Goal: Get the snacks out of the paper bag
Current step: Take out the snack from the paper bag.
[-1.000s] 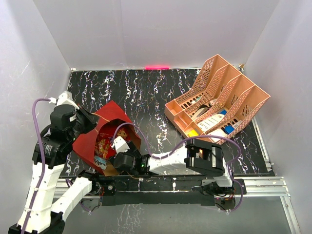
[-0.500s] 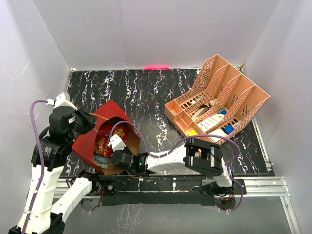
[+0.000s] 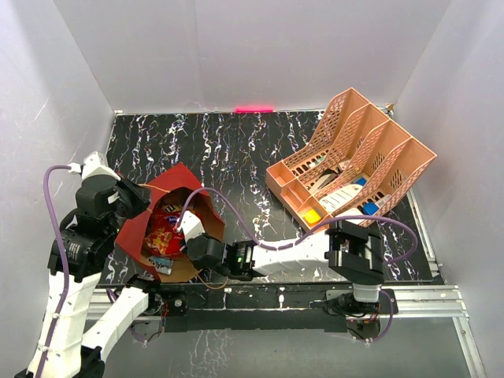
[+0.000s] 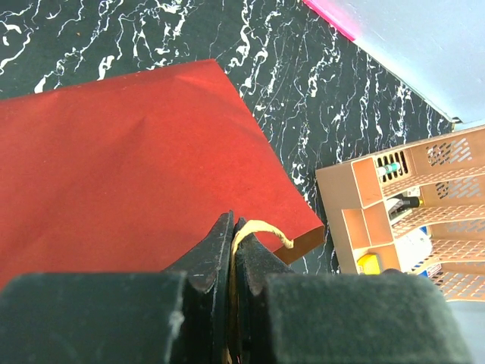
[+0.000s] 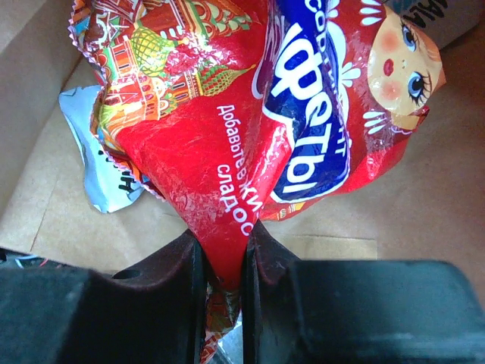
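One red paper bag (image 3: pixel 134 232) lies at eight o'clock on our worktop (image 3: pixel 236 150). Our left hand (image 4: pixel 233 235) pinches its looped handle (image 4: pixel 262 227); our right hand (image 5: pixel 222 250), inside, pinches one red chip bag (image 5: pixel 220 129), one pale-blue packet (image 5: pixel 92 163) at its six o'clock.

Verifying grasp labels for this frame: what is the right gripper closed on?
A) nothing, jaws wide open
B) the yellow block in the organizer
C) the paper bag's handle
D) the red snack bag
D: the right wrist view shows the right gripper pinching a fold of the red snack bag inside the paper bag. The handle is in the left gripper.
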{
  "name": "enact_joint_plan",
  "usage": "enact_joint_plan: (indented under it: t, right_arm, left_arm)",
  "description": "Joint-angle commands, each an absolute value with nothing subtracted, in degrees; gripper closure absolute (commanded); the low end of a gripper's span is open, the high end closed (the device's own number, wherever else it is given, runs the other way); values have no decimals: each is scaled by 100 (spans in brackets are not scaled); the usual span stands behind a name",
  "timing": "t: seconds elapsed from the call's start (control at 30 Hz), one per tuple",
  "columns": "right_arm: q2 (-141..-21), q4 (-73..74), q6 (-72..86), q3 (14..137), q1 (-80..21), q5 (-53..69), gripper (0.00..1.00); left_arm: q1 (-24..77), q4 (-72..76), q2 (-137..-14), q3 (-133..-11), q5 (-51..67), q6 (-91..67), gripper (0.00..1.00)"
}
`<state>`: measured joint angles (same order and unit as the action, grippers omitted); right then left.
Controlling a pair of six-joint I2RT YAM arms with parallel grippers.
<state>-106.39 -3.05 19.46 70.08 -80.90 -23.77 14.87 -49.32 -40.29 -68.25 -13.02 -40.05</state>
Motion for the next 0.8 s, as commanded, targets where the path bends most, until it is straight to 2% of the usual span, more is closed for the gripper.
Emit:
enact_joint_plan:
  t: [0.0, 0.3, 0.57, 0.77]
  right_arm:
    - [-10038, -1155, 2045, 6931, -8097, -2318, 93]
    - [-9631, -1336, 3040, 6482, -7728, -1476, 93]
    - [-9501, -2699, 5140, 5844, -6940, 520, 93]
    - [-9229, -3561, 6129, 5551, -6618, 1079, 93]
  left_arm:
    - [1508, -4937, -3984, -6952, -1557, -3898, 100]
    - [1508, -4846, -3994, -6888, -1686, -3866, 100]
    - [1506, -4802, -4026, -6802, -1630, -3859, 100]
    - [1509, -4873, -4120, -6856, -1695, -3850, 100]
